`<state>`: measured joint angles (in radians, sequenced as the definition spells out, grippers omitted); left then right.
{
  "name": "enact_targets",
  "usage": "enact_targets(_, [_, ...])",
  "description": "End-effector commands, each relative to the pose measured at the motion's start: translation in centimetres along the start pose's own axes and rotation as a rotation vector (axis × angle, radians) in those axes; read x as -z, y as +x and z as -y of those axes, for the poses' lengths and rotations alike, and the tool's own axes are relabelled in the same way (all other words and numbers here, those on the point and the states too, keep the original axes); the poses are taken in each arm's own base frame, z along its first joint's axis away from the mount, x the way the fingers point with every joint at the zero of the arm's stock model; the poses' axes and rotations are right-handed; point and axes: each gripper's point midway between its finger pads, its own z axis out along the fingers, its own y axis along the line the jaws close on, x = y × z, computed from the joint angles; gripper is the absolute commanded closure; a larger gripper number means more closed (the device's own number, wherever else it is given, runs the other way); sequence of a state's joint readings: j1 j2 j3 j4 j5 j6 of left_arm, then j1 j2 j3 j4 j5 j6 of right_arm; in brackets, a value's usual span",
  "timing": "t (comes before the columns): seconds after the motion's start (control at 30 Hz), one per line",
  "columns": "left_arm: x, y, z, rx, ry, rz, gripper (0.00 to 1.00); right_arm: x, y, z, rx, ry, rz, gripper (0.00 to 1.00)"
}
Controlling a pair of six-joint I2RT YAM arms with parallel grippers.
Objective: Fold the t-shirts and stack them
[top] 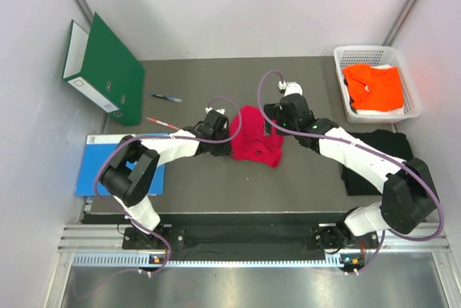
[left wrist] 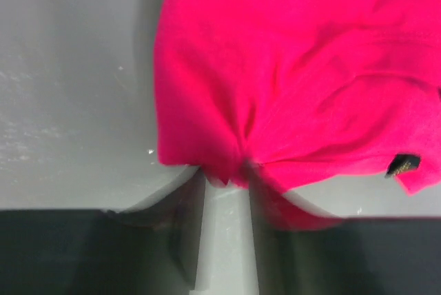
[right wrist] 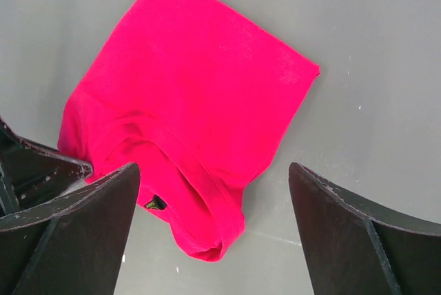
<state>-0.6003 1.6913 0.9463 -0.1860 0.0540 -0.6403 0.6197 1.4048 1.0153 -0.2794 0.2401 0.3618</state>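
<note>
Pinching the red shirt (left wrist: 296, 67) by its edge is the left gripper (left wrist: 227, 174). Right gripper (right wrist: 213, 167) hovers above it — jaws spread, empty

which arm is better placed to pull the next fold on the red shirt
Left, I'd say: the left gripper is pinched on an edge of the red t-shirt, with the cloth puckered in its grip. The right gripper hangs open above it, gripping nothing.
</note>
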Motion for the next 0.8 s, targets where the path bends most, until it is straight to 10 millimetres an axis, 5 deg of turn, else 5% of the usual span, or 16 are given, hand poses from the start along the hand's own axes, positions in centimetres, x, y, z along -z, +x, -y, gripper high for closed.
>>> enact_targets(0.0, [0.0,-2.9,1.7,0.005,0.004,0.095,1.0,0.6,-1.3,0.1,-0.014,0.006,0.042,0.12])
enact_targets(0.1, [0.8,-4.3,0.9,-0.004,-0.068,0.138,1.0,0.6,-0.9,0.2,-0.011,0.01,0.036,0.12])
enact_targets(0.2, [3.6,-7.1,1.3,-0.039,-0.107,0.222,1.0,0.6,-0.5,0.7,-0.01,0.028,0.033,0.12])
enact_targets(0.33, [11.1,-13.6,3.9,-0.067,-0.092,0.435,1.0,0.4,0.7,1.4,-0.016,0.049,0.014,0.13])
enact_targets(0.53, [19.4,-18.9,6.7,-0.114,-0.097,0.566,1.0,0.4,3.1,2.1,-0.075,0.029,-0.015,0.16])
enact_targets(0.77, [21.6,-20.8,7.4,-0.123,-0.116,0.612,1.0,-0.5,6.6,0.4,-0.186,-0.092,-0.079,0.17])
